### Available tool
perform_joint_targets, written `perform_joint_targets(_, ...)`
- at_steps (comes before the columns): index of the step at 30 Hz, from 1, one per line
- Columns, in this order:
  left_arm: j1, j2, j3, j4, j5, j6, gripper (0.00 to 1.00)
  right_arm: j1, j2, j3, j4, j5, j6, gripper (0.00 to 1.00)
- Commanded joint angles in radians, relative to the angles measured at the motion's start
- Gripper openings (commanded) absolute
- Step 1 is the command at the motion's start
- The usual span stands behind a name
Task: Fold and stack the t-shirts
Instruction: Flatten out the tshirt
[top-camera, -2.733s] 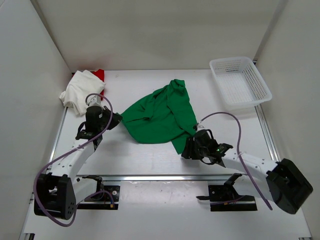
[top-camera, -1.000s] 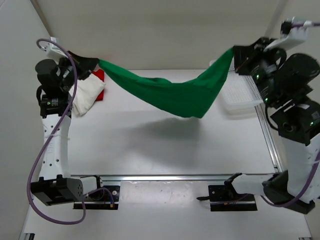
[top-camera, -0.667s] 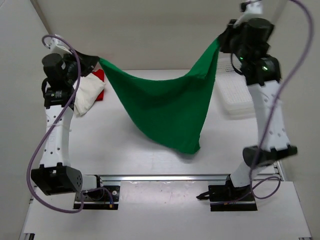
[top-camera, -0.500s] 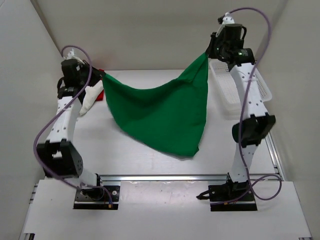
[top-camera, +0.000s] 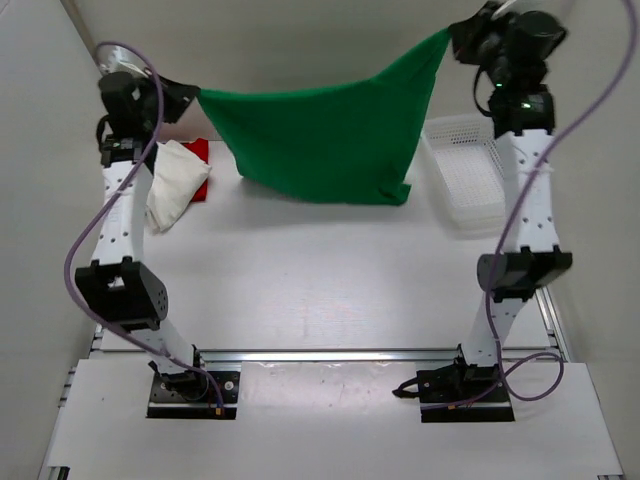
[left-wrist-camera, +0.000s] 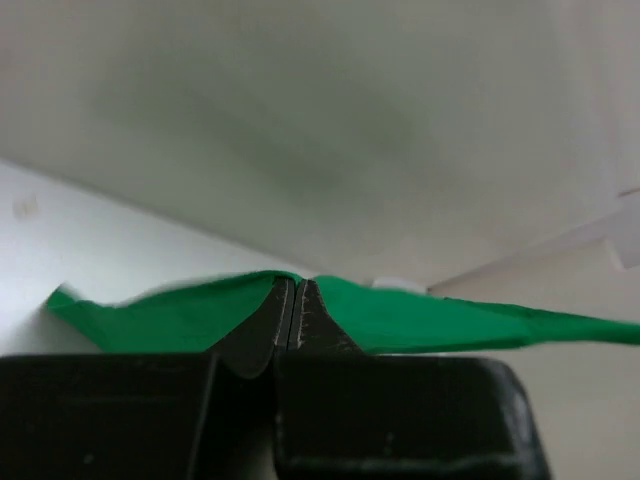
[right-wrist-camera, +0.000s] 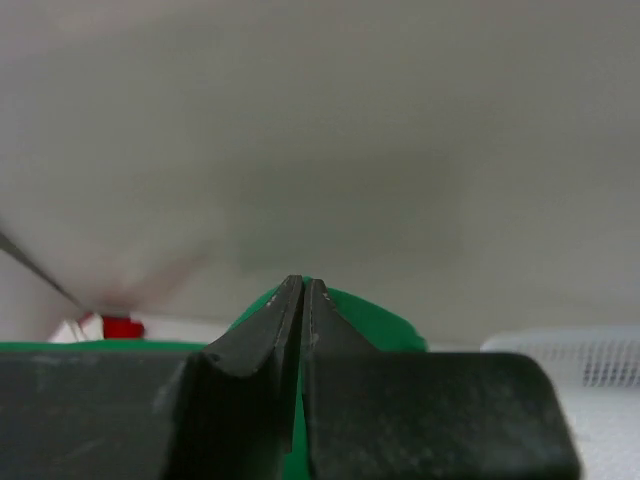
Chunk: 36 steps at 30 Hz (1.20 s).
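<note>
From above, you have both arms reared up tall. The left arm climbs from its base to a wrist high at the far left, and the left gripper (top-camera: 188, 95) points in toward the middle. The right arm stands nearly straight, its wrist at the top right and the right gripper (top-camera: 455, 37) aimed left. The green t-shirt (top-camera: 320, 140) hangs stretched between them like a banner over the far part of the table (top-camera: 330, 280). One top corner is pinched in each gripper, and the lowest fold drops on the right, near the mesh basket (top-camera: 470, 175). The white t-shirt (top-camera: 172, 190) lies crumpled at the far left beside your left arm, with the red t-shirt (top-camera: 199, 160) peeking out behind it, touching it.

On your left wrist camera, the left gripper (left-wrist-camera: 297, 292) has its jaws pressed together on a ridge of green t-shirt (left-wrist-camera: 420, 320), which spreads away to both sides.

On your right wrist camera, the right gripper (right-wrist-camera: 303, 292) is likewise clamped tight on the green t-shirt (right-wrist-camera: 375, 325), which bunches just behind the tips. A bit of the red t-shirt (right-wrist-camera: 121, 327) shows low on the left, and the mesh basket (right-wrist-camera: 565, 355) low on the right.
</note>
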Motion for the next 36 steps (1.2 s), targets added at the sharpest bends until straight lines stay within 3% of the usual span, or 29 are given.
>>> perform_joint_targets(1, 0.060, -0.135, 0.061, 0.059, 0.041, -0.044, 0.00, -0.012, -0.219, -0.007, 0.155, -0.003, -0.024, 0.00)
perform_joint_targets(5, 0.055, -0.178, -0.016, 0.062, -0.022, -0.001, 0.00, -0.009, -0.319, -0.212, 0.065, 0.004, -0.073, 0.00)
perform_joint_targets(8, 0.060, -0.233, -0.200, 0.129, -0.045, 0.001, 0.00, 0.012, -0.432, -0.511, 0.102, 0.065, -0.121, 0.00)
perform_joint_targets(10, 0.057, -0.312, -0.332, 0.147, -0.082, 0.023, 0.00, 0.035, -0.544, -0.858, 0.177, 0.086, -0.124, 0.00)
perform_joint_targets(14, 0.060, -0.460, -0.711, 0.207, -0.153, 0.071, 0.00, 0.043, -0.787, -1.382, 0.276, 0.095, -0.034, 0.00)
perform_joint_targets(17, 0.047, -0.544, -0.918, 0.192, -0.183, 0.106, 0.00, 0.017, -0.899, -1.645, 0.297, 0.031, 0.049, 0.00)
perform_joint_targets(20, 0.060, -0.599, -1.096, 0.175, -0.188, 0.106, 0.00, 0.011, -0.980, -1.788, 0.227, 0.032, 0.072, 0.00)
perform_joint_targets(23, 0.119, -0.620, -1.280, 0.190, -0.076, 0.057, 0.00, 0.018, -1.099, -1.898, 0.131, -0.026, 0.127, 0.00)
perform_joint_targets(25, 0.141, -0.629, -1.317, 0.180, -0.056, 0.071, 0.00, 0.052, -1.179, -1.950, 0.048, -0.045, 0.144, 0.00)
perform_joint_targets(28, 0.132, -0.656, -1.347, 0.129, -0.039, 0.103, 0.00, 0.153, -1.320, -2.003, -0.079, -0.019, 0.215, 0.00)
perform_joint_targets(32, 0.130, -0.753, -1.333, -0.007, -0.062, 0.197, 0.00, 0.392, -1.500, -1.994, -0.250, 0.128, 0.403, 0.01)
perform_joint_targets(36, 0.092, -0.804, -1.328, -0.029, -0.108, 0.215, 0.00, 0.567, -1.536, -1.984, -0.302, 0.312, 0.497, 0.00)
